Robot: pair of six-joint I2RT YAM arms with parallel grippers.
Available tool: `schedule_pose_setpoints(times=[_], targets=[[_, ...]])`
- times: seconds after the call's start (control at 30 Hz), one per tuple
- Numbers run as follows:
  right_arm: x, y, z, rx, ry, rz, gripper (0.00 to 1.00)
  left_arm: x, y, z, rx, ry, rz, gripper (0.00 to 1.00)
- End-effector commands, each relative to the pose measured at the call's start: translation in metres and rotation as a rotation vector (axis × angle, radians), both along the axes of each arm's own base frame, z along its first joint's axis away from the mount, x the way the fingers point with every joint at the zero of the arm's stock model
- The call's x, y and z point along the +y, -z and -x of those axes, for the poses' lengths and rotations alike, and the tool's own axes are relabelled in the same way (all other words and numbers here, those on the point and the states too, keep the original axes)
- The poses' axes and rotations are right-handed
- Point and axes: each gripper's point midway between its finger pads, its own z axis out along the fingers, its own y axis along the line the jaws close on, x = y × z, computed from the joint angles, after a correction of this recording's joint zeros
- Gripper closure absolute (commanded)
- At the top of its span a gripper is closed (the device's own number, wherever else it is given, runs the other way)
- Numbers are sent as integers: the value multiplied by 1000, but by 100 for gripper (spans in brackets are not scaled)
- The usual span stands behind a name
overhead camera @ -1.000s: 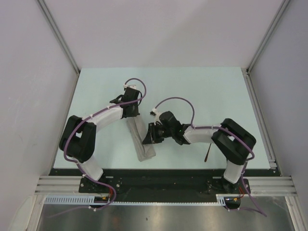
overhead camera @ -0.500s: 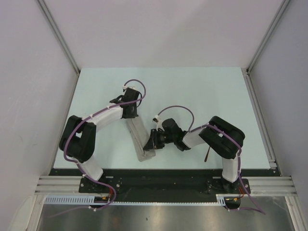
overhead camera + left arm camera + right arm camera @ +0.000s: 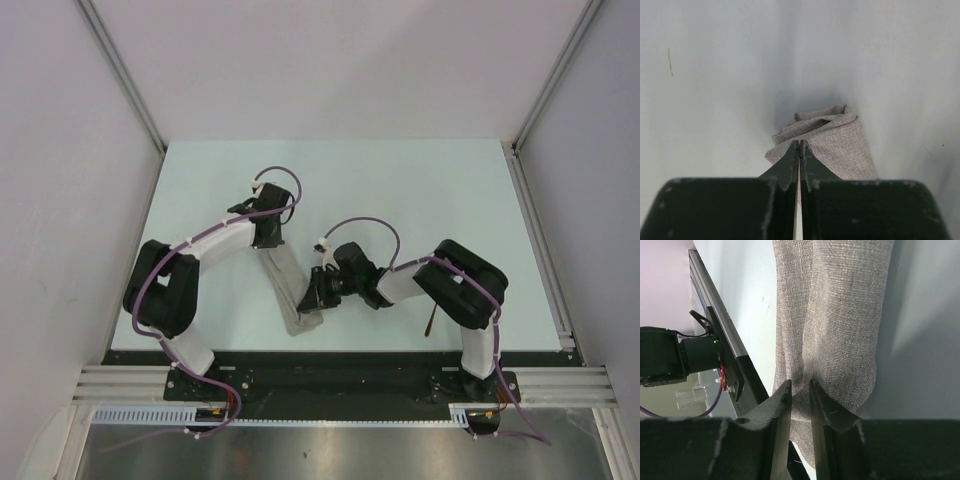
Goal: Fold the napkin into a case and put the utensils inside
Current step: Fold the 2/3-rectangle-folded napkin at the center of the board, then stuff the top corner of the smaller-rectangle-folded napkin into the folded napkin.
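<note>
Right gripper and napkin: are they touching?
Touching. The right wrist view shows the right gripper pinching a puckered fold of the napkin between its fingertips.

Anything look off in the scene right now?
The case lies skewed on the table, far end bunched at the shut left tool; the right tool pinches a pucker near its near end. The fork lies outside it, partly under the right arm. No black utensil in view.

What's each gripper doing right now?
Left gripper: closed, tips on the end of the folded napkin; whether it pinches cloth cannot be told.
Right gripper: closed on a pinch of the folded napkin.
</note>
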Motion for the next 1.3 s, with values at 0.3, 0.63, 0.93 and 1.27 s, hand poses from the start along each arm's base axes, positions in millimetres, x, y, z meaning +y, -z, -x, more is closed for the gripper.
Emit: schedule_pose_setpoints(times=[0.3, 0.63, 0.93, 1.27], targets=[[4, -10, -6, -30, -58, 47, 72, 17, 6, -4, -42, -72, -48, 100], [29, -58, -81, -101, 0, -7, 66, 20, -2, -3, -69, -81, -50, 100], [52, -49, -104, -58, 4, -41, 66, 24, -2, -2, -62, -87, -62, 100], [42, 0, -90, 2, 0, 27, 67, 22, -9, -7, -64, -107, -43, 100]])
